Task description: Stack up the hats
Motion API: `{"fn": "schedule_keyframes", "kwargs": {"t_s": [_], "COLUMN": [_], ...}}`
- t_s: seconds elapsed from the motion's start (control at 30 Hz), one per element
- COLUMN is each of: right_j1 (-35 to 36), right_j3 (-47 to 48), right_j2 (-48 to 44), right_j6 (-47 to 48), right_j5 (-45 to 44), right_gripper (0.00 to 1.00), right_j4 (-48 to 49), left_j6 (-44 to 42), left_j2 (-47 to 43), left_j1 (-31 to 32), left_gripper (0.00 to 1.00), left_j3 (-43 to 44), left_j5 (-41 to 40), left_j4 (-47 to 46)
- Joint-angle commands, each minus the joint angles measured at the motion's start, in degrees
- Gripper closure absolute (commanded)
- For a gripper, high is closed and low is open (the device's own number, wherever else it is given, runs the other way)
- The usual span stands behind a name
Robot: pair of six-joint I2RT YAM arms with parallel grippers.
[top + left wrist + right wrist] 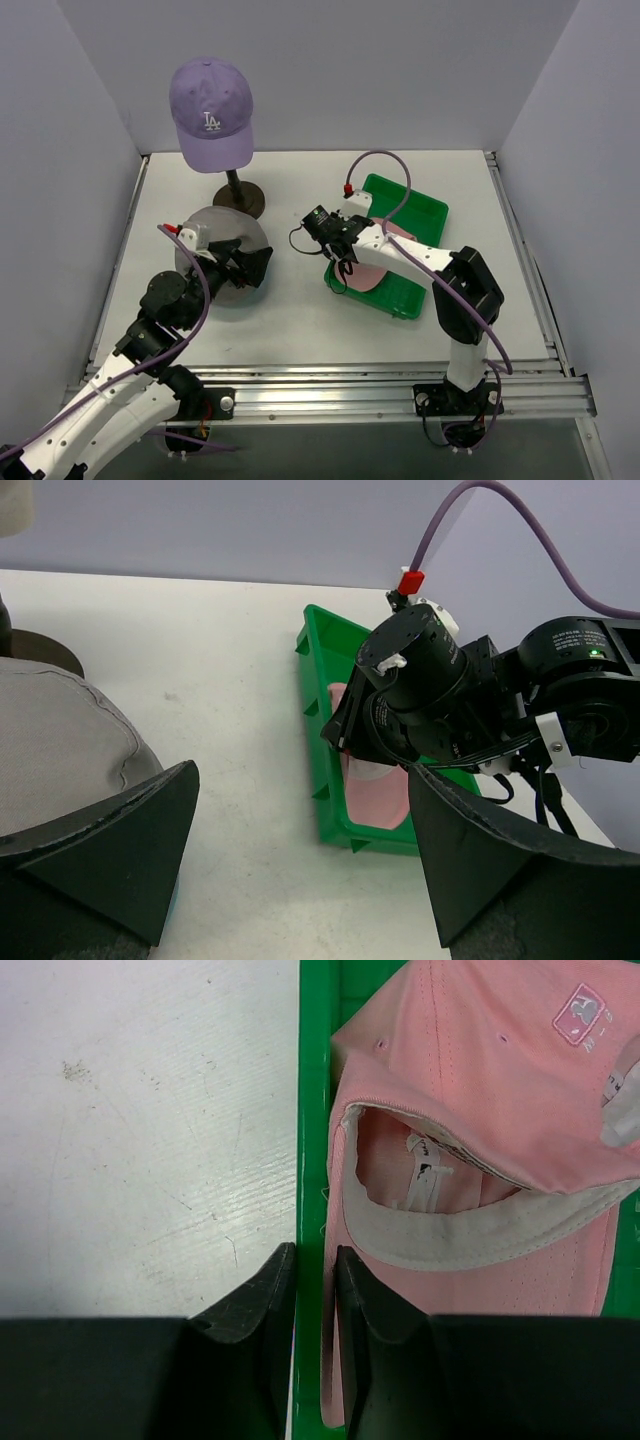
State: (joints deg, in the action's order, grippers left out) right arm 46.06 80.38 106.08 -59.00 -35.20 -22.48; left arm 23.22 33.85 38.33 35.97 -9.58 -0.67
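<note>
Grey fabric of the floppy hat (215, 238) is lying on the tabletop (300, 320), partly under the left pincer (258, 268), which is gaping wide. The pink cap (480, 1110) is sitting in the green tray (425, 210). The right pincer (312, 1260) is hanging nearly clenched at its edge, and whether it is gripping cannot be told. The lilac cap (210, 105) is perching above the stand (238, 195).

pink cap (366, 279) mostly hidden beneath right arm (420, 258), grey hat (222, 228) partly covered by left hand (252, 266)
</note>
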Motion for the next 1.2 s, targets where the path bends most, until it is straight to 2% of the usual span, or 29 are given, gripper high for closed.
{"fn": "schedule_keyframes", "kwargs": {"t_s": [0.0, 0.2, 0.33, 0.57, 0.73, 1.0, 1.17], "right_j1": [-0.4, -0.4, -0.1, 1.0, 0.8, 0.4, 0.5], "right_j3": [0.3, -3.2, -3.2, -2.9, -1.7, -5.6, -7.5], "right_j2": [0.3, 0.0, 0.3, 0.5, 1.7, 0.3, -0.3], "right_j6": [1.1, 3.3, 5.7, 5.4, 4.8, 3.3, 1.2], "right_j5": [-2.2, -0.1, 0.8, -0.8, -2.1, -2.8, -3.1], "right_gripper": [0.93, 0.87, 0.8, 0.71, 0.74, 0.75, 0.8], "right_j4": [-0.8, 3.1, 4.5, 2.6, 0.8, 1.5, 1.3], "left_j6": [-1.0, -1.0, -0.9, -0.9, -1.0, -0.7, -1.0], "left_j2": [-0.9, -1.2, -1.5, -1.2, -1.5, -1.6, -1.5], "left_j1": [0.3, 0.3, 0.3, 0.3, 0.3, 0.3, 0.3], "left_gripper": [0.06, 0.06, 0.06, 0.06, 0.06, 0.06, 0.06], "left_j3": [0.2, 0.2, 0.2, 0.3, 0.2, 0.2, 0.5], "left_j5": [0.7, 0.4, 0.6, 0.4, 0.3, 0.8, 0.0], "left_j4": [-2.5, -2.2, -2.4, -2.1, -2.4, -2.5, -1.7]}}
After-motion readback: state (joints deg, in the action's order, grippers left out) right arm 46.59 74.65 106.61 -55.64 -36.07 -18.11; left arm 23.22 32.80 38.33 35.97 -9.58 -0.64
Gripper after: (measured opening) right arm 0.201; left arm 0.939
